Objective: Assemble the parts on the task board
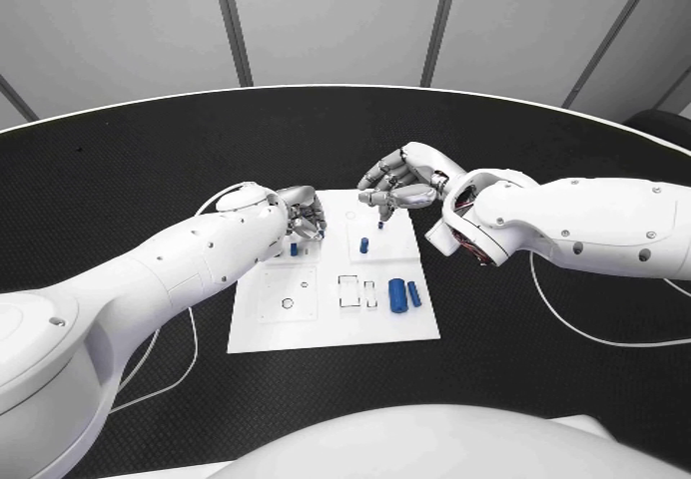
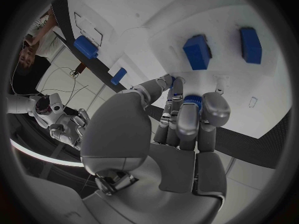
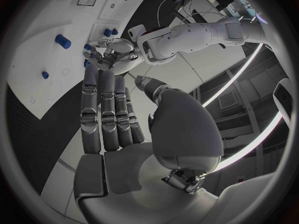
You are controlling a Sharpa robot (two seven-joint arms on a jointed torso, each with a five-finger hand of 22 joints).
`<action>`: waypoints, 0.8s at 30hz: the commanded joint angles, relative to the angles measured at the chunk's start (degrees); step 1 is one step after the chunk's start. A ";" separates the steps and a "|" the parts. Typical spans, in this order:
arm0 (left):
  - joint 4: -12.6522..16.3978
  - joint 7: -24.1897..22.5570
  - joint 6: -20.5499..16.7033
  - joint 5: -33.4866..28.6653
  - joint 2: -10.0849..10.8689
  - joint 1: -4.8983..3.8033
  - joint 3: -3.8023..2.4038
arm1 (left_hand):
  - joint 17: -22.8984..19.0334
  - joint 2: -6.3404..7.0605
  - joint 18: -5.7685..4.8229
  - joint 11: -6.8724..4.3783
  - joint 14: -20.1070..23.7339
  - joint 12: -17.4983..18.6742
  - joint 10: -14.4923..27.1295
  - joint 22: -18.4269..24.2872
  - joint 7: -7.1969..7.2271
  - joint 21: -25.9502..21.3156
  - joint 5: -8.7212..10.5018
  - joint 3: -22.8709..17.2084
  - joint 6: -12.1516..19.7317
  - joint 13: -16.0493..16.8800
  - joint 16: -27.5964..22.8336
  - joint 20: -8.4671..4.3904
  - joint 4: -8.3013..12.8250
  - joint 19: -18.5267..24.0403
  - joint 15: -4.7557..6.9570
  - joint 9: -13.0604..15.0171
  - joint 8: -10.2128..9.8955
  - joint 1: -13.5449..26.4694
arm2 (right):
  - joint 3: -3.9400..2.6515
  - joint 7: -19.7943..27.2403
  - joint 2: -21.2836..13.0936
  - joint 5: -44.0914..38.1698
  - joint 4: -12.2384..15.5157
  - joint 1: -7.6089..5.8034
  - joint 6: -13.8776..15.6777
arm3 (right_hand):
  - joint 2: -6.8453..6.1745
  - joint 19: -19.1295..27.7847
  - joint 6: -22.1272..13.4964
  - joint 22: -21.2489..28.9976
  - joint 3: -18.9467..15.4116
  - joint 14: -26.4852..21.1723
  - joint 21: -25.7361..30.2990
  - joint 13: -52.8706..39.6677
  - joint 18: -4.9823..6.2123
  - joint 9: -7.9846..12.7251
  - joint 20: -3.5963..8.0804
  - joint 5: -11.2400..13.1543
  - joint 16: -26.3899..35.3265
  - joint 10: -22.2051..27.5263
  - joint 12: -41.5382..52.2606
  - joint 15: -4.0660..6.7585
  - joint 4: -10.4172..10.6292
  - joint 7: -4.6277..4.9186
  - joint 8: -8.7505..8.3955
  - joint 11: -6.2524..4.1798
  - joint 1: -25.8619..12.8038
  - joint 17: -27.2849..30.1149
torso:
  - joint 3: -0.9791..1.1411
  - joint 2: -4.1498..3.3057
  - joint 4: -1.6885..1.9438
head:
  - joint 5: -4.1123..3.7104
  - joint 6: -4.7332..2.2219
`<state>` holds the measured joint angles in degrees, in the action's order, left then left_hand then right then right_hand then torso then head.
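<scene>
The white task board [image 1: 332, 319] lies mid-table. My left hand [image 1: 296, 215] hovers over its far left corner and pinches a small ridged blue part [image 2: 192, 100] between thumb and fingertips. Two blue parts [image 2: 198, 51] [image 2: 250, 45] sit on the board just beyond those fingers, and one blue part [image 1: 294, 249] shows beneath the hand. My right hand [image 1: 403, 182] hangs above the board's far edge with nothing in its fingers [image 3: 102, 109], the thumb held apart. A small blue peg [image 1: 365, 243] stands below it. Two blue cylinders [image 1: 397, 295] [image 1: 414, 292] lie near the board's right edge.
Empty outlined recesses [image 1: 350, 289] and holes [image 1: 289, 303] mark the board's middle and left. White cables [image 1: 576, 319] trail over the black table on the right, and another cable [image 1: 152, 359] on the left. The table's curved far rim [image 1: 345, 90] lies well beyond both hands.
</scene>
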<state>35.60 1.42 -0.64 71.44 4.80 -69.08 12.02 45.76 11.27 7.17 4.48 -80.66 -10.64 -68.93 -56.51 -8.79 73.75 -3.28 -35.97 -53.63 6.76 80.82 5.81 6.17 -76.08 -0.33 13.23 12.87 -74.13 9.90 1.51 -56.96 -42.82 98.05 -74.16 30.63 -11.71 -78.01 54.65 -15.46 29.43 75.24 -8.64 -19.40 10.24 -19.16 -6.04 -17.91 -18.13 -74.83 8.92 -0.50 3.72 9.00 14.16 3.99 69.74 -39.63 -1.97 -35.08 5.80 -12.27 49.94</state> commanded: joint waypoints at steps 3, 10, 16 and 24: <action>-0.33 0.20 0.20 0.01 -0.18 0.12 0.01 | 0.12 0.10 -0.69 0.17 0.01 0.32 -0.03 0.07 -0.07 0.07 0.16 0.18 -0.40 -0.02 -0.20 0.00 -0.02 -0.13 0.20 0.09 -0.05 0.32 | 0.00 0.00 0.01 0.00 0.03 0.00 -0.02 | 0.12 -0.15 -0.08 0.10 0.34 0.02 -0.27 -0.05 0.14 -0.06 -0.02 -0.25 0.26 0.28 0.29 0.11 -0.05 -0.15 0.24 0.09 0.56 -0.05 | 0.01 -0.03 -0.09 | -0.09 0.06; -0.58 0.54 0.13 0.22 -0.30 0.24 0.02 | -0.37 -0.48 -0.71 0.15 0.10 0.40 -0.20 -0.01 -0.07 0.12 0.16 -0.03 -1.78 0.16 -0.29 0.05 0.05 -0.18 0.19 0.41 0.51 -0.02 | 0.00 0.00 0.01 0.00 0.05 0.00 -0.01 | 0.12 -0.15 -0.08 0.10 0.34 0.02 -0.27 -0.05 0.14 -0.06 -0.02 -0.25 0.26 0.28 0.29 0.11 -0.05 -0.15 0.24 0.09 0.56 -0.05 | 0.02 -0.01 0.05 | -0.28 0.06; -0.59 0.12 -0.22 0.63 -0.40 0.30 0.02 | -1.69 -1.16 -0.79 -0.09 0.28 0.25 -0.74 -0.49 0.20 0.38 0.18 -0.20 -2.68 0.42 -0.53 0.01 0.04 -0.40 0.35 0.64 0.86 -0.23 | 0.00 0.00 0.08 0.00 0.03 0.00 -0.01 | 0.12 -0.15 -0.08 0.10 0.34 0.02 -0.27 -0.05 0.14 -0.06 -0.02 -0.25 0.26 0.28 0.29 0.11 -0.05 -0.15 0.24 0.09 0.56 -0.05 | 0.02 0.05 0.03 | -0.29 0.06; -0.44 -1.08 -1.15 0.71 -0.39 0.37 0.02 | -2.84 -2.43 -0.83 -0.47 0.30 0.16 -1.29 -0.81 0.61 0.57 0.21 -0.31 -3.63 0.73 -0.70 -0.20 -0.47 -0.57 0.66 0.90 1.20 0.01 | 0.00 -0.03 0.08 0.00 -0.03 0.00 -0.08 | 0.12 -0.15 -0.08 0.10 0.34 0.02 -0.27 -0.05 0.14 -0.06 -0.02 -0.25 0.26 0.28 0.29 0.11 -0.05 -0.15 0.24 0.09 0.56 -0.05 | 0.01 0.12 0.08 | -0.23 0.06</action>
<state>35.14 0.46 -1.66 72.17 4.40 -68.71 12.04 42.96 9.55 7.17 3.98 -80.45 -10.39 -69.85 -57.28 -8.50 74.03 -3.28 -36.16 -57.27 7.50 80.28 5.62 5.98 -76.26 -0.12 14.08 13.82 -74.16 9.90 1.49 -56.88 -42.82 98.03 -74.16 30.56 -11.71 -78.01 54.65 -15.46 29.43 75.24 -8.64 -19.38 10.24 -19.15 -6.04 -17.91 -18.16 -74.83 8.92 -0.50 3.72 9.00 14.16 4.00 69.74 -39.61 -1.95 -35.01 5.85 -12.54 50.00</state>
